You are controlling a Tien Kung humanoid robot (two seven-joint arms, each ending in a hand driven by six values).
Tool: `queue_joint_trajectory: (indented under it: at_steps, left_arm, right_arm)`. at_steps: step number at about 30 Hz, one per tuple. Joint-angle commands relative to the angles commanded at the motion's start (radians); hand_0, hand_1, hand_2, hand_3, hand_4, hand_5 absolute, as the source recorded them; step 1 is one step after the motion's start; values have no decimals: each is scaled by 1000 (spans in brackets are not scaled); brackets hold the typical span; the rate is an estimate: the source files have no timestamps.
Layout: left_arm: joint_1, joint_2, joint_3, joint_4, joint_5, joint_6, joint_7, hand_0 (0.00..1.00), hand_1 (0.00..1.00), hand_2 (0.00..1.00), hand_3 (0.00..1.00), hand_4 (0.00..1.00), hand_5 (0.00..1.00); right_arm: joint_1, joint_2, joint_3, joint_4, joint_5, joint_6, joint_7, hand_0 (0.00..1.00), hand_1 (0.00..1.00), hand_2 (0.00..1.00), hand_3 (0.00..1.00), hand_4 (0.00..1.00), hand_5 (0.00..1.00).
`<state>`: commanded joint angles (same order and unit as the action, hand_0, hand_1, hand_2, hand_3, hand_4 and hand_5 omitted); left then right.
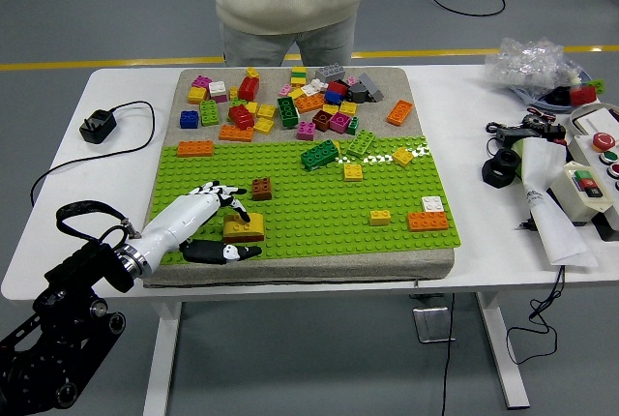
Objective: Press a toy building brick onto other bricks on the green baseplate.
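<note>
The green baseplate (319, 208) lies on a grey mat in the middle of the table. A yellow brick (246, 229) with a rounded top stands on it near the front left corner. My left hand (239, 232) reaches in from the lower left. Its white fingers (224, 195) arch over the brick's left side, and the black thumb (227, 252) lies along the plate's near edge. The hand looks open around the brick, not clamped on it. A brown brick (261, 188) stands just behind. The right arm is out of view.
Loose bricks (290, 102) are heaped on the mat behind the plate. More bricks are fixed on the plate, among them an orange-and-white pair (427, 218) and a small yellow one (380, 217). A charger (98, 126) lies at left, a control box (590, 179) at right. A person (288, 0) stands at the far side.
</note>
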<state>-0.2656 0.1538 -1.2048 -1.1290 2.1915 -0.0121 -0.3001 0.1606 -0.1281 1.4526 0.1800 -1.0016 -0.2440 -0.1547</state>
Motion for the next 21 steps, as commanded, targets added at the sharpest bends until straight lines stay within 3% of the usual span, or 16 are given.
queue_joint_trajectory:
  at_steps: [6,12,17,21]
  left_arm:
    - [1,2,2,-1,8,9,-5,998,928,907,579,959,649]
    - [19,9,-18,-60,25,25,-12,998,924,904,579,959,648]
    - [39,22,-23,-113,77,117,-36,998,910,886,578,957,645]
    - [46,25,-14,-110,77,197,-62,998,903,888,577,950,654]
  right_arm:
    - [1,0,0,0,0,0,-1,803,732,754,739,998,667]
    - [-1,0,3,0,-2,3,0,803,732,754,739,998,667]
    - [-1,0,4,0,-2,3,0,803,733,754,739,998,668]
    - [-1,0,4,0,-1,3,1,803,732,754,739,998,668]
